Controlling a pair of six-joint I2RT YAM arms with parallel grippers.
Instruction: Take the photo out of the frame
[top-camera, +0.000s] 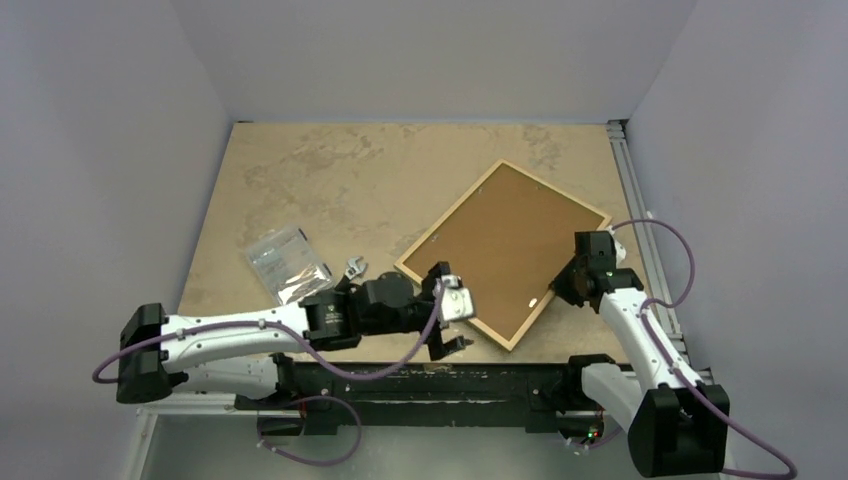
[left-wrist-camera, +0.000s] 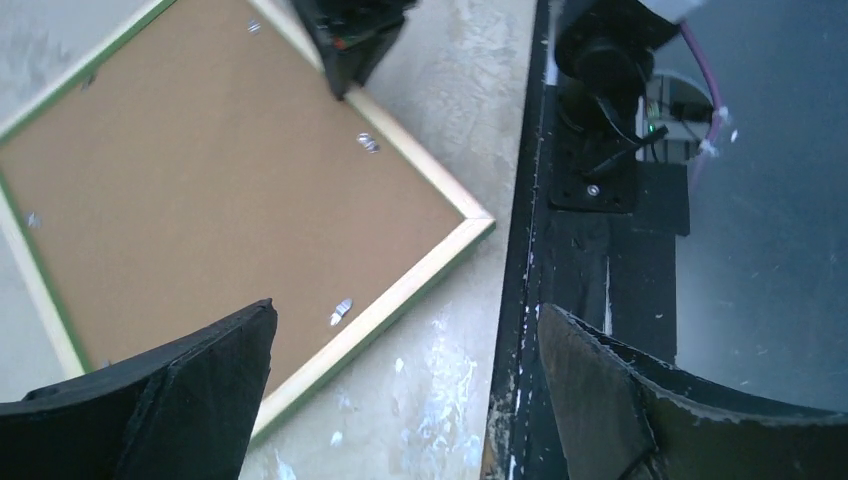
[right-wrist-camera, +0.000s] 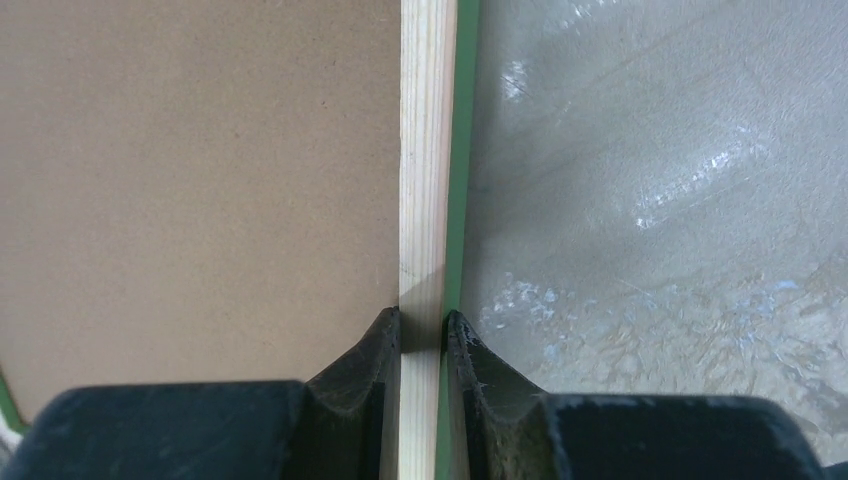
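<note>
Well, my right jaws are clenched on the frame (right-wrist-camera: 425, 150). They pinch its pale wood edge on the right-hand long side, one jaw on the inside by the board and one on the green outside. My left jaws are spread wide and hold nothing. They hang over the tabletop (top-camera: 350, 180) just beside the frame's near corner. The one frame lies flat at a slant on the right half of the tabletop, back side up. One brown backing board (top-camera: 510, 245) fills it, so I cannot see the photo. On the board I count at least four small shiny tabs (left-wrist-camera: 341, 311) near its edges. Off to the left, well apart from the frame, lies one clear plastic bag (top-camera: 287, 262). Just beside it is one small shiny bit (top-camera: 355, 267) that I cannot make out. My left arm (top-camera: 250, 335) reaches along the near edge, in front of the bag. My right arm (top-camera: 640, 330) comes up along the right side. Grey walls stand on three sides.
</note>
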